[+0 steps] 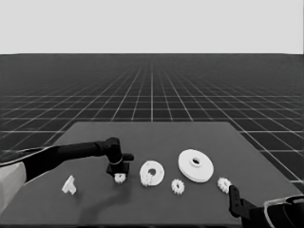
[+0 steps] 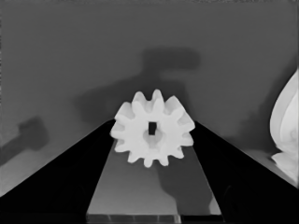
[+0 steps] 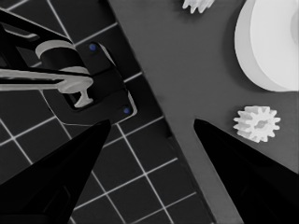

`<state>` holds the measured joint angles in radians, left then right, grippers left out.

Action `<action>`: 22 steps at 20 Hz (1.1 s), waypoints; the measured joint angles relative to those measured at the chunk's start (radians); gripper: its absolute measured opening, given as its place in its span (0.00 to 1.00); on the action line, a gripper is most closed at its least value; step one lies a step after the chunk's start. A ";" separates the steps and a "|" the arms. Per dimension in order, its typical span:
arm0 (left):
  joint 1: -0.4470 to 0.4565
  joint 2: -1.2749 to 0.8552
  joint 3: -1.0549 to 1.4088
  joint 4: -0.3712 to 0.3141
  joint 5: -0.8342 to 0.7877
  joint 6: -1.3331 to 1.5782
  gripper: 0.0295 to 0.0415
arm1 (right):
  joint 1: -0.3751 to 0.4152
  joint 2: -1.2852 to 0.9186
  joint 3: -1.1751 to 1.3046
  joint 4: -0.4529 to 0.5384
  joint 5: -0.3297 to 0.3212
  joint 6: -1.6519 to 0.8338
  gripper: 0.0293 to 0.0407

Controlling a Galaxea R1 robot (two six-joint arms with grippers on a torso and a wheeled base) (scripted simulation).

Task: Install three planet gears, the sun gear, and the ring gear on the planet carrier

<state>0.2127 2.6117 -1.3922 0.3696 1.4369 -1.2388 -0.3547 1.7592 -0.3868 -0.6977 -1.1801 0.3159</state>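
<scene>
Your left end effector (image 1: 119, 176) sits just left of the smaller round part (image 1: 152, 173), its fingers closed on a small gear (image 2: 152, 128). One gear rests on that part – two more and the larger round part (image 1: 195, 165) lie to its right. Your right end effector (image 3: 149, 140) waits open at the counter's (image 1: 152, 137) near right corner.

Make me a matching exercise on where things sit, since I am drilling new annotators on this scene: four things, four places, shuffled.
Things:
1. thin white piece
2. larger round part
3. gear between the left gripper fingers
4. right gripper

Places:
A. parked at the head view's lower right corner
B. just left of the smaller round part
C. farthest left of the white parts
D. right of the smaller round part

Pairs: 1-C; 2-D; 3-B; 4-A
</scene>
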 joint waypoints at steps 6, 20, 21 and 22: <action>-0.127 -0.037 0.111 -0.117 0.065 -0.056 0.14 | 0.000 0.000 0.000 0.000 0.000 0.000 0.81; -0.235 0.432 -0.444 -0.226 0.076 0.035 0.14 | 0.000 0.000 0.000 0.000 0.000 0.000 0.81; -0.235 0.442 -0.462 -0.227 0.075 0.043 0.14 | 0.000 0.000 0.000 0.000 0.000 0.000 0.81; -0.235 0.448 -0.474 -0.227 0.074 0.047 0.14 | 0.000 0.000 0.000 0.000 0.000 0.000 0.81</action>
<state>-0.0222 3.0599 -1.8658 0.1426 1.5113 -1.1914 -0.3547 1.7592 -0.3868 -0.6977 -1.1801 0.3159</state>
